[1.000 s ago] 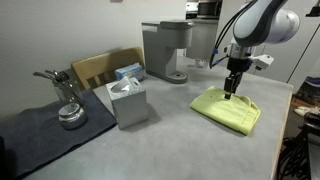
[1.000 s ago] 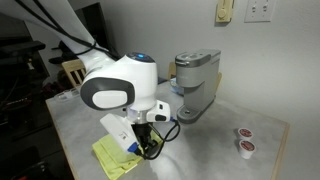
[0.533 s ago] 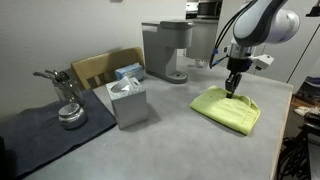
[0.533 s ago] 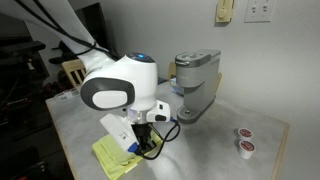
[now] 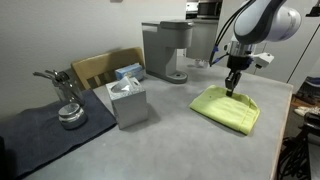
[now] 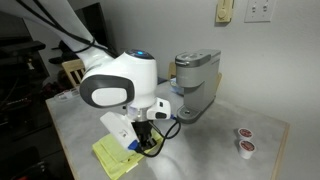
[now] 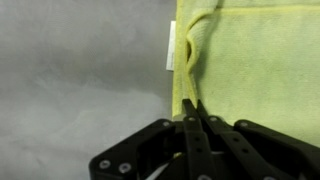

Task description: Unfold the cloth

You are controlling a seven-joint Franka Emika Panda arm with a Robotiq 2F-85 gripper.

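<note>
The lime yellow-green cloth (image 5: 225, 108) lies folded on the grey table, near the right edge in an exterior view. It peeks out under the arm in an exterior view too, as the cloth (image 6: 110, 157). My gripper (image 5: 232, 92) stands upright over the cloth's far edge. In the wrist view the cloth (image 7: 250, 60) fills the right half, and my gripper (image 7: 192, 108) is shut on its folded left edge, fingers pressed together with the hem between them. A white tag (image 7: 171, 45) sticks out of that edge. The arm hides the gripper (image 6: 148, 148) tips partly.
A grey coffee machine (image 5: 165, 50) stands behind the cloth. A grey tissue box (image 5: 128, 100) sits mid-table, beside a dark grey mat (image 5: 40, 130) bearing a metal item (image 5: 68, 112). Two coffee pods (image 6: 243, 140) lie near a table corner. A wooden chair (image 5: 100, 68) stands behind.
The jaws have closed onto the cloth's edge. The arm has stayed in nearly the same place and the cloth has not shifted.
</note>
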